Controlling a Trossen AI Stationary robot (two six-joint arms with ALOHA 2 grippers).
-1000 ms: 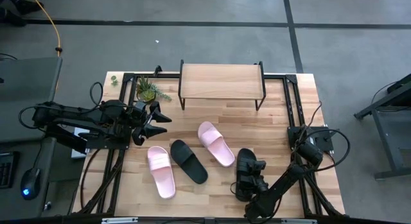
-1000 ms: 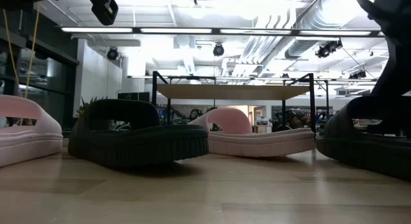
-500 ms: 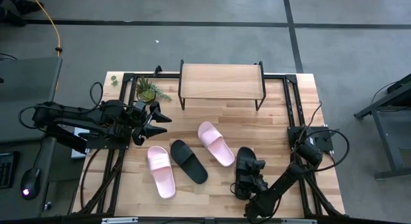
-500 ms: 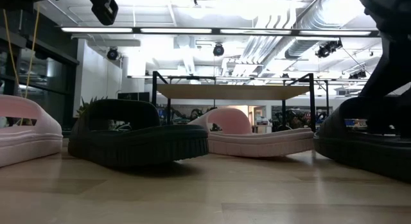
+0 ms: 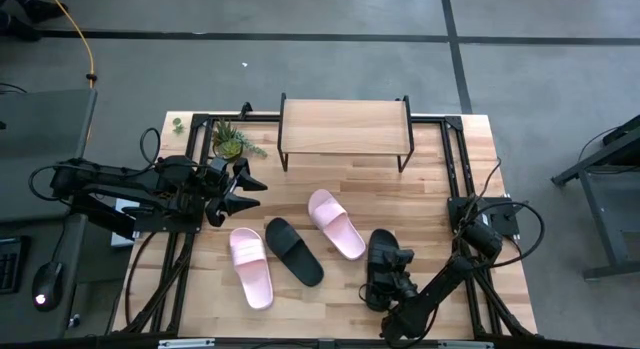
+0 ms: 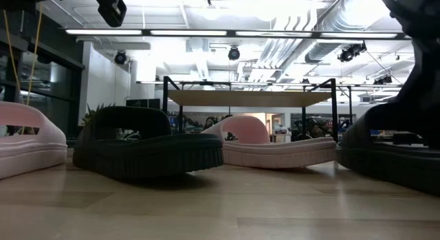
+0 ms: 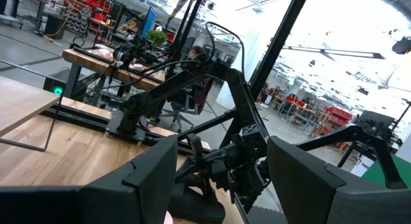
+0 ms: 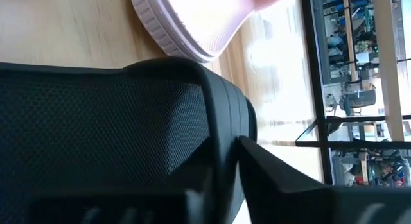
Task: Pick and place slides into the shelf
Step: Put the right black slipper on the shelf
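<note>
So far none of the 4 slides has reached the low shelf with the light wooden plank top and thin black legs (image 5: 345, 126), which stands bare at the far edge of the wooden tabletop (image 5: 440, 204). All 4 slides lie on the table in a loose row: a pale pink slide at the left (image 5: 251, 267), a black slide beside it (image 5: 294, 251), a second pale pink slide nearer the shelf (image 5: 336, 224), and a second black slide at the right (image 5: 383, 261). The right gripper (image 5: 392, 284) sits on that last black slide, and in the right wrist view its dark fingers (image 8: 282, 185) pinch the mesh strap, so the 1st pick looks underway. The left gripper (image 5: 245, 192) hovers beside the small green plant (image 5: 232, 141), jaws spread wide and holding nothing.

Compared with 1 second ago, the right jaws have narrowed onto the strap and the black slide's near edge sits slightly differently in the low view; everything else is unchanged.
</note>
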